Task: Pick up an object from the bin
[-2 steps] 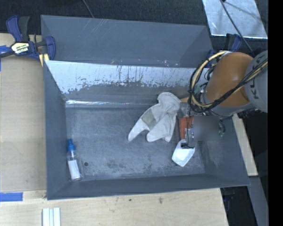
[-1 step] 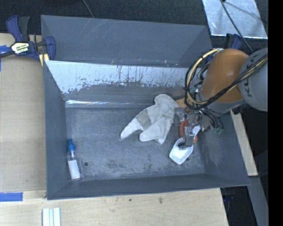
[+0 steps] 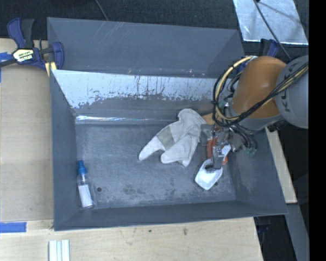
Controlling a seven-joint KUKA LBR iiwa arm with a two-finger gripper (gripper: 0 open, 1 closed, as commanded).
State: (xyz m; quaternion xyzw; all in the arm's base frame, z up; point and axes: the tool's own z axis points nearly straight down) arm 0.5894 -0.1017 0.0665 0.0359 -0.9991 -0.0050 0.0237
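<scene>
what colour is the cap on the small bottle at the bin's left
Blue cap on the small clear plastic bottle; camera view.

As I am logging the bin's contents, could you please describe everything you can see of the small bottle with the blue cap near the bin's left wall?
The small clear plastic bottle with a blue cap lies on its side on the floor of the grey metal bin, front left, near the left wall. Its cap points toward the back, its pale see-through body toward the front. It looks whole and capped. It lies alone, well apart from the crumpled white cloth and the hand.
</scene>
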